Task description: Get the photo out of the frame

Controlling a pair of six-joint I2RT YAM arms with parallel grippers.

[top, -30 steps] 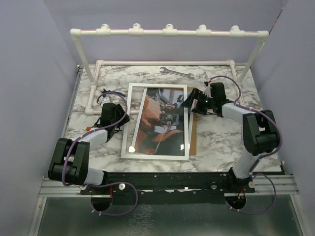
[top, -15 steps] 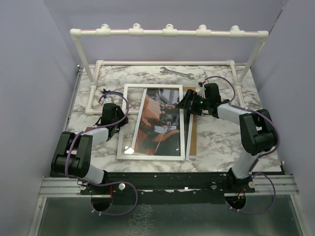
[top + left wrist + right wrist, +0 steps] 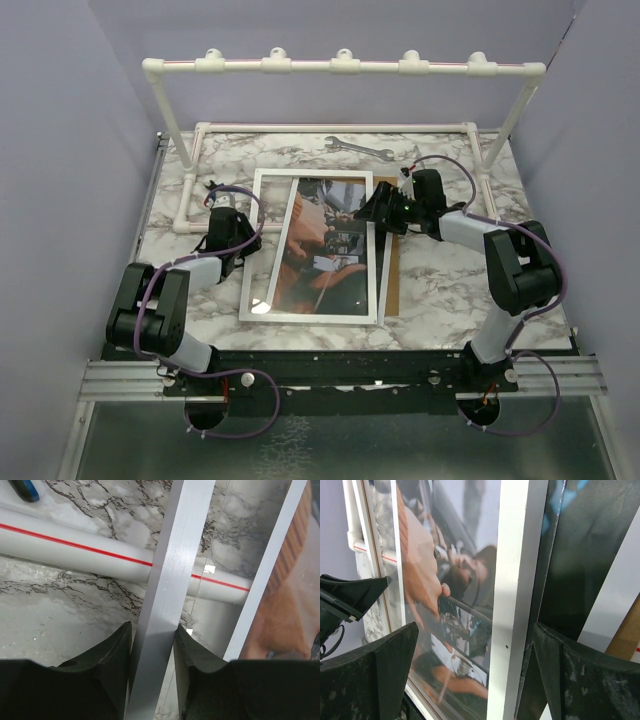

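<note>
The frame (image 3: 258, 245), white-bordered with a glossy glass front, lies flat on the marble table. The photo (image 3: 330, 245), a dark reddish-brown print, sits skewed under the glass. My left gripper (image 3: 234, 236) is shut on the frame's left border bar (image 3: 167, 595), one finger (image 3: 107, 665) on each side. My right gripper (image 3: 384, 210) is open and straddles the frame's right border (image 3: 520, 605), its fingers (image 3: 387, 670) wide apart. The photo (image 3: 445, 595) shows through the glass there.
A plain brown backing board (image 3: 391, 275) sticks out from under the frame's right side. A wrench (image 3: 358, 148) lies behind the frame. The white pipe rack (image 3: 340, 65) spans the back, and its base pipe (image 3: 75, 540) runs just beyond my left gripper.
The frame has slid a little to the left. My right gripper has followed it leftward. Little has moved in the last half second.
</note>
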